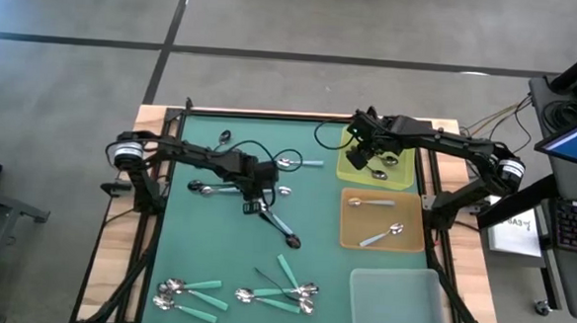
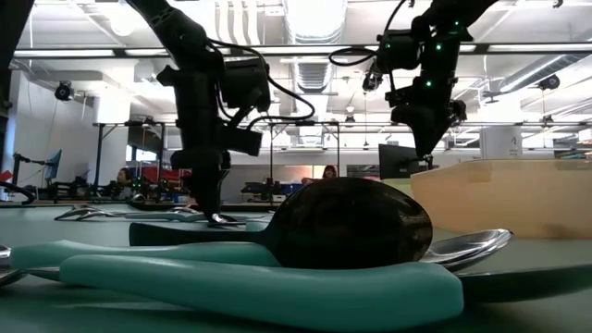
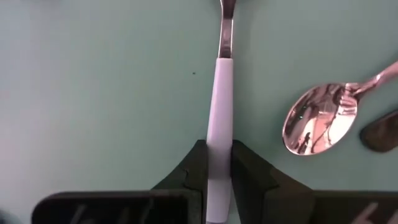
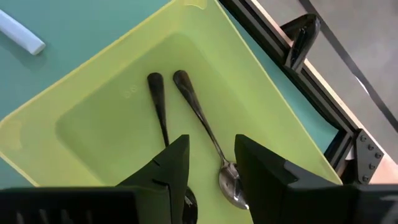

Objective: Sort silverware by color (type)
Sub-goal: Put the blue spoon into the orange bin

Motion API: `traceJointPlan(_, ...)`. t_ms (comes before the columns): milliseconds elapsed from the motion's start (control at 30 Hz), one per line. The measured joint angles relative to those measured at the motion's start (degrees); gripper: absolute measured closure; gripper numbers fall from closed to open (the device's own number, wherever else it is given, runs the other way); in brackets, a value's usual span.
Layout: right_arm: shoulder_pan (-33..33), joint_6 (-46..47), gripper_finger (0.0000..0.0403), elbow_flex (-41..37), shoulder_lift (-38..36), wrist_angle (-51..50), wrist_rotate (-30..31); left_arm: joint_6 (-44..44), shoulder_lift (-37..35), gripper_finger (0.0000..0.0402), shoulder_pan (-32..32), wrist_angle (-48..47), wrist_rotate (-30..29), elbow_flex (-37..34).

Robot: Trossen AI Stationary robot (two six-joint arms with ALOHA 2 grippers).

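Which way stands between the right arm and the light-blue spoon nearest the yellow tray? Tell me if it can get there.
Probably yes. The right tool hangs open over the yellow tray, the spoon lies just beside it on bare mat, and the left tool works farther off.

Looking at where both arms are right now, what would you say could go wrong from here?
1. The left gripper pinches the light-blue-handled spoon near the handle's end, so the bowl end may sag or swing on lifting.
2. Another spoon lies close beside it and might get nudged.
3. The right gripper hovers open over the yellow tray above two dark spoons; descending could disturb them.
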Motion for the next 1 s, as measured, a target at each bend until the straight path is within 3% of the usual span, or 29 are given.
traceJointPlan(200, 0.00, 5.24, 0.0284, 0.00, -0.52, 0.04, -1.15, -6.44, -4.79, 0.0375, 0.73, 0.80, 0.95, -0.64)
traceJointPlan(500, 0.42, 5.82, 0.0303, -1.17, -1.84, 9.17, -16.52, -16.30, -13.88, 0.0375, 0.66, 10.39, 0.97, -0.90)
traceJointPlan(700, 2.01, 9.93, 0.0314, -2.75, -2.43, 23.49, -30.96, -21.23, -15.34, 0.0375, 0.54, 19.97, 0.66, -0.79)
traceJointPlan(867, 4.55, 13.44, 0.0304, -2.80, -2.45, 34.31, -31.72, -29.12, -15.55, 0.0375, 0.59, 24.07, -9.33, -0.78)
traceJointPlan(1000, 5.69, 16.50, 0.0280, -2.80, -2.38, 39.54, -32.60, -34.54, -15.57, 0.0375, 1.10, 30.44, -10.46, -0.77)
